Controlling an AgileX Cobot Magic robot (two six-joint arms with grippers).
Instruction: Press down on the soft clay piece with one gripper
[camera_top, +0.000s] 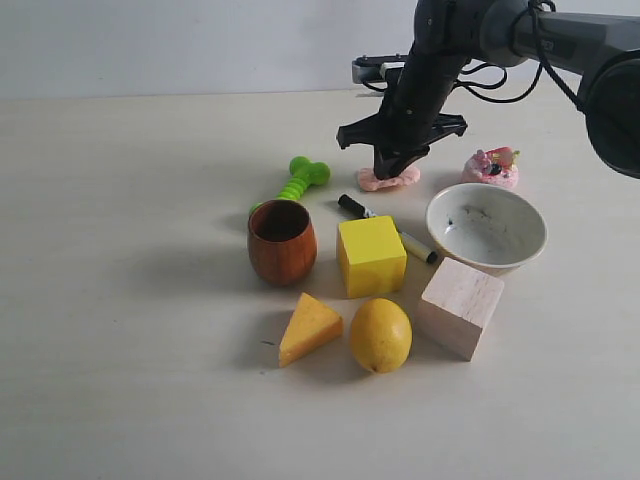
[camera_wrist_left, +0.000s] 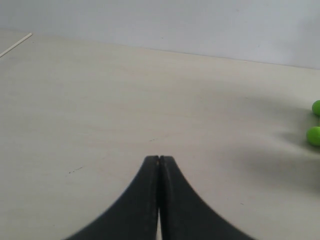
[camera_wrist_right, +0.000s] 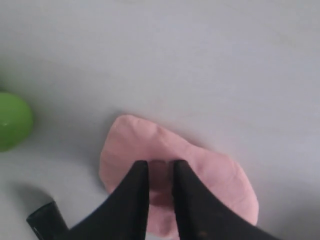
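The soft clay piece (camera_top: 403, 181) is a flat pale pink blob lying at the back of the table, behind the yellow cube (camera_top: 371, 255). My right gripper (camera_top: 394, 170) comes straight down onto it, and its black fingertips (camera_wrist_right: 141, 170) rest on the clay's top (camera_wrist_right: 215, 172). Those jaws stand a narrow gap apart, and dented pink clay shows between them at the gripper's middle (camera_wrist_right: 161, 166). My left gripper (camera_wrist_left: 159, 159) is shut with nothing in it, over bare table, and is out of the exterior view.
A green dumbbell toy (camera_top: 300, 180) lies left of the clay and a black marker (camera_top: 385, 225) just in front of it. The toy cake (camera_top: 492, 166) and white bowl (camera_top: 487, 228) are to the right. A wooden cup (camera_top: 281, 241), cheese wedge (camera_top: 308, 327), lemon (camera_top: 380, 335) and wooden block (camera_top: 460, 305) stand nearer.
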